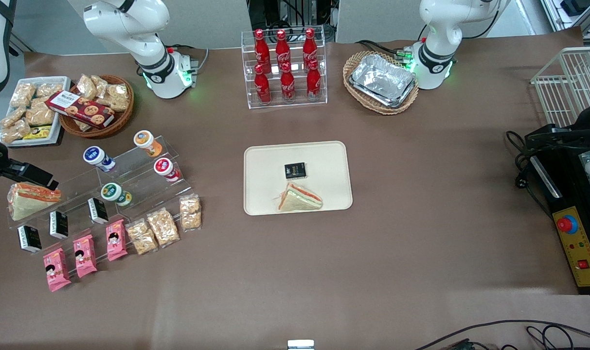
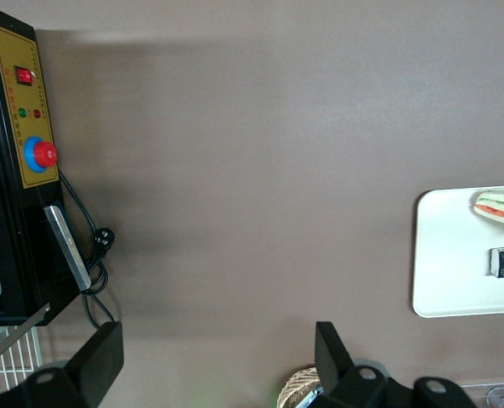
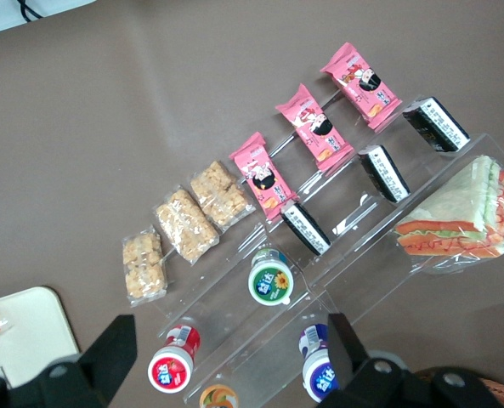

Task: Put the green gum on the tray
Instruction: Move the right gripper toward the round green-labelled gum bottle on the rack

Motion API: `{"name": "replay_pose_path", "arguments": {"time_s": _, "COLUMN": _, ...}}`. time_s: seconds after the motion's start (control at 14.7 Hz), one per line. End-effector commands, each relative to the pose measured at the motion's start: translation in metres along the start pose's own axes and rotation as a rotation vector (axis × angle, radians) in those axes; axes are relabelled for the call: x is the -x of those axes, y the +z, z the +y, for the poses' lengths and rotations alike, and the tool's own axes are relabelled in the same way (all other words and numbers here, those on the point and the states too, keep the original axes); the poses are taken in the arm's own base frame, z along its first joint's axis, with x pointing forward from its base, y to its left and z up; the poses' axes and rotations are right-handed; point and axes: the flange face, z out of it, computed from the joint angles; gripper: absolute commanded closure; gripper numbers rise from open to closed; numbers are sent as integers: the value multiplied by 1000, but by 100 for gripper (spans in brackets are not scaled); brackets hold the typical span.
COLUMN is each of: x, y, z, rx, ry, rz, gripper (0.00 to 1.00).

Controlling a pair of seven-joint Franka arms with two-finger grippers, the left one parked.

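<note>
Your gripper [image 3: 226,361] hangs above the clear stepped rack [image 1: 129,182], fingers spread wide, holding and touching nothing. The green gum [image 3: 270,276] lies on the rack's middle step, well apart from the tray [image 1: 263,165]. Count four gum bottles, three pink snack packs [image 3: 313,123], three black boxes [image 3: 386,172] and three crisp bags [image 3: 182,225]. The wrist points straight down over the bottles.

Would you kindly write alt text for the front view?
A green gum bottle lies on a clear stepped rack among other snacks, toward the working arm's end of the table. The cream tray at mid-table holds a sandwich and a black packet.
</note>
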Motion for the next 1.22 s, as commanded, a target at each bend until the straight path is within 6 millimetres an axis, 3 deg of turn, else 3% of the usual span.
{"name": "replay_pose_path", "arguments": {"time_s": 0.0, "x": 8, "y": -11, "z": 1, "rx": -2, "ry": -112, "rz": -4, "gripper": 0}}
{"name": "replay_pose_path", "arguments": {"time_s": 0.41, "x": 14, "y": -1, "z": -14, "rx": 48, "ry": -191, "rz": -33, "gripper": 0}}
{"name": "replay_pose_path", "arguments": {"time_s": 0.54, "x": 28, "y": -9, "z": -30, "rx": 71, "ry": -232, "rz": -60, "gripper": 0}}
{"name": "replay_pose_path", "arguments": {"time_s": 0.61, "x": 32, "y": -12, "z": -30, "rx": 113, "ry": -254, "rz": -64, "gripper": 0}}
{"name": "replay_pose_path", "arguments": {"time_s": 0.75, "x": 44, "y": -12, "z": -19, "rx": 127, "ry": -276, "rz": -71, "gripper": 0}}
{"name": "replay_pose_path", "arguments": {"time_s": 1.15, "x": 109, "y": 1, "z": 34, "rx": 47, "ry": -359, "rz": -35, "gripper": 0}}
